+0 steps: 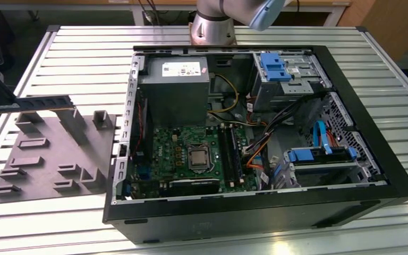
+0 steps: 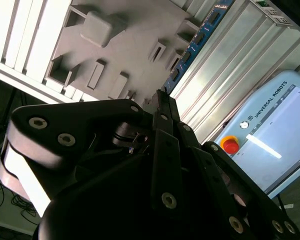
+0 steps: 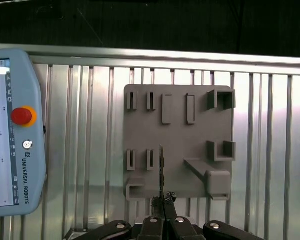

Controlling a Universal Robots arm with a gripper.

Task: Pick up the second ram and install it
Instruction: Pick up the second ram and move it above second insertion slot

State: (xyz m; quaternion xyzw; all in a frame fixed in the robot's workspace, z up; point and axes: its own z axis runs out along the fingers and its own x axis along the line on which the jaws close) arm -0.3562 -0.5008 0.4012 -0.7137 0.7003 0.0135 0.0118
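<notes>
The black claw [image 3: 162,201] was pinched narrow around the middle of the slim, flat, dark green-black memory stick [image 3: 161,170], with the jaws pressed against its two faces. In the first wrist view I saw the stick edge-on, running straight out from the claw's tips. In the exterior view the stick [image 1: 37,102] reached out level from the claw toward the exterior view's right, with a row of black chips along its face.

Directly beneath the claw and its load lay the grey moulded fixture plate [image 3: 190,145], with its upright posts and slotted pockets. The stick hung over it, lower edge near the tallest posts — I could not tell whether it touched them. The plate sat on the slatted aluminium table [image 3: 90,100].

Beside the claw, on the same slats, lay a pale blue teach pendant [image 3: 10,150] with a round red stop button [image 3: 21,116].

Well apart from the claw — past the plate, toward the exterior view's right — stood the open black computer case [image 1: 261,212]. Inside it were the green motherboard [image 1: 183,149], its long black slots [image 1: 231,156], a grey power supply box [image 1: 172,90] and blue plastic drive brackets [image 1: 273,66]. Behind the case rose the arm's silver base [image 1: 214,24].
</notes>
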